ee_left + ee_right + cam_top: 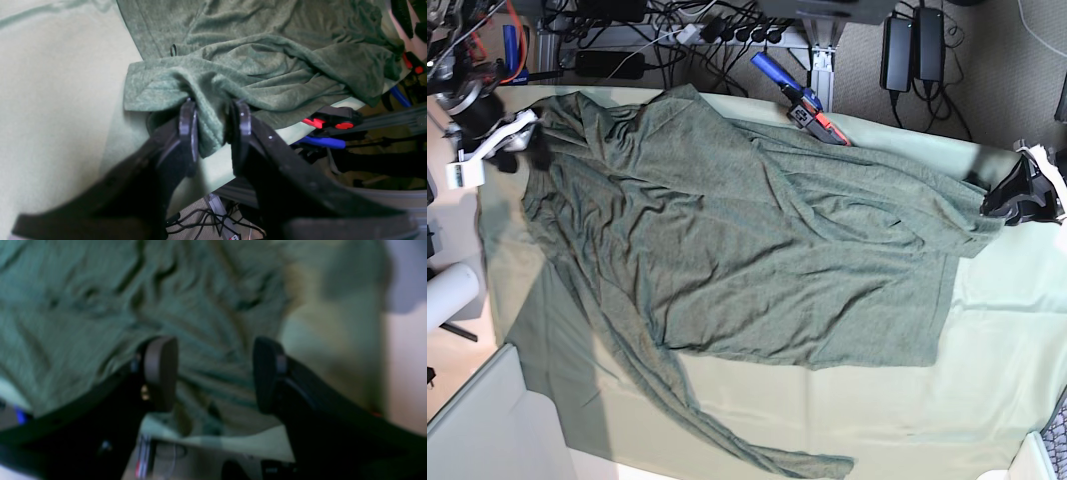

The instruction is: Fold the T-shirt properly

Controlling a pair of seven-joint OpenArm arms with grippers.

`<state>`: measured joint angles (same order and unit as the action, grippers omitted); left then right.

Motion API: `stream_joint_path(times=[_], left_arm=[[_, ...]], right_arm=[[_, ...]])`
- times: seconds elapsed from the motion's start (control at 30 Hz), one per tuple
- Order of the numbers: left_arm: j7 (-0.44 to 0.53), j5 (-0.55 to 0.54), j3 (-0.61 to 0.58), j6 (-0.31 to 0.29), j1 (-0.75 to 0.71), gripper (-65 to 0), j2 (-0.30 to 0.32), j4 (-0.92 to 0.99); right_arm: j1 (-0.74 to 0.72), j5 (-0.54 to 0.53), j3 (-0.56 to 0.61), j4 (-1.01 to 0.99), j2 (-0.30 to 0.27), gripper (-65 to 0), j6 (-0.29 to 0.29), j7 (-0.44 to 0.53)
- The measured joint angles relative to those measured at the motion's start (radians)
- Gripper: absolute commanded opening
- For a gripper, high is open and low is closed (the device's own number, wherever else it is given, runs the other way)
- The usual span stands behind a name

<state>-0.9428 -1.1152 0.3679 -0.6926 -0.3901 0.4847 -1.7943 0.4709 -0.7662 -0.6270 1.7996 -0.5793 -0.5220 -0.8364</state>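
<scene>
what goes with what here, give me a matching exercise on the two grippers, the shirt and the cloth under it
Things:
1. left gripper
2. right gripper
3. T-shirt
4. tablecloth

States:
a. pale mint, spread flat under everything
b. jaws apart, nothing between them
c. dark heathered green, wrinkled and spread out
d. closed on a bunched fold of fabric

Pairs: 1-d, 2-b, 3-c, 4-a
</scene>
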Motion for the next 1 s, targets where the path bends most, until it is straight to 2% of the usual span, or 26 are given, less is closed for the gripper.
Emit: stream_joint_path(times=[0.2,0.57,0.63,0.73,0.77,1.0], left_arm=[[0.000,-0.001,0.000,0.000,0.000,-46.5,0.000,0.000],[0.000,0.003,0.000,0.000,0.000,-46.5,0.000,0.000],[0.000,0.002,0.000,0.000,0.000,-46.5,0.000,0.000],[0.000,0.003,0.000,0.000,0.000,-46.5,0.000,0.000],[0.000,0.003,0.000,0.000,0.000,-46.5,0.000,0.000],[0.000,0.003,0.000,0.000,0.000,-46.5,0.000,0.000]], right_arm=[[0.047,0.092,0.172,0.087,0.000,-29.4,-0.014,-0.006],[0.039,0.254,0.353,0.092,-0.003,-30.1,-0.014,0.022],[0.039,0.276,0.362,0.092,-0.003,-39.6,-0.013,0.047],[0.035,0.296,0.362,0.090,-0.003,-61.0,-0.013,0.066],[0.035,0.296,0.362,0.090,-0.003,-65.0,-0.013,0.066],[-0.034,0.304,0.362,0.090,-0.002,-65.0,-0.013,0.067]])
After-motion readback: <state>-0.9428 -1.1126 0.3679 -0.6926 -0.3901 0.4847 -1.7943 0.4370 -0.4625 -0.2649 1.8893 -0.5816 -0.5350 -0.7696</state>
